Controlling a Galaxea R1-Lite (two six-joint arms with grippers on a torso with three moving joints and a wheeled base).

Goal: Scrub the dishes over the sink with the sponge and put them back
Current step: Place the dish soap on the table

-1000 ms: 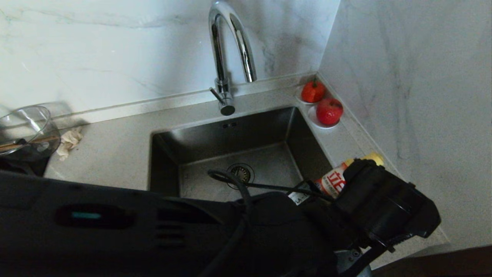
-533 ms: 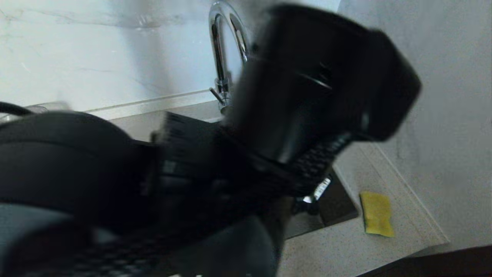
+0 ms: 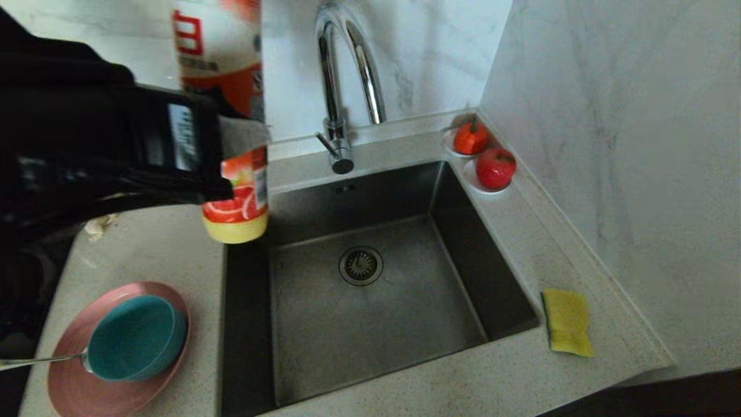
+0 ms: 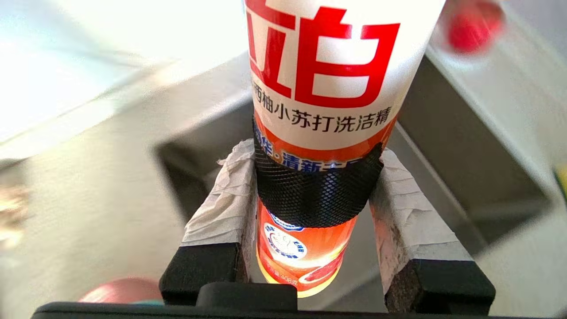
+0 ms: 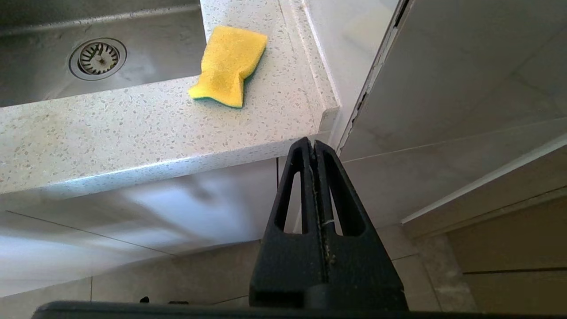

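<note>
Sponge (image 3: 567,322), yellow face up, lay on the worktop (image 3: 498,376) just right of the sink (image 3: 370,324), near the front corner. A sec earlier the left arm blocked most of the head view, w/ the detergent bottle (image 3: 228,110) low by the sink's right edge; now the left gripper (image 4: 312,186) was up at upper left, pinching that bottle around its middle, base end down over the sink's left rim. Pink plate (image 3: 75,388), teal bowl (image 3: 136,339) on it, spoon (image 3: 35,362) resting on the plate beside the bowl, sat left of the sink. Two red fruits on saucers (image 3: 486,159) at the back right corner, tap (image 3: 347,87) to their left. Right gripper (image 5: 315,150) pressed together, below the worktop edge.
</note>
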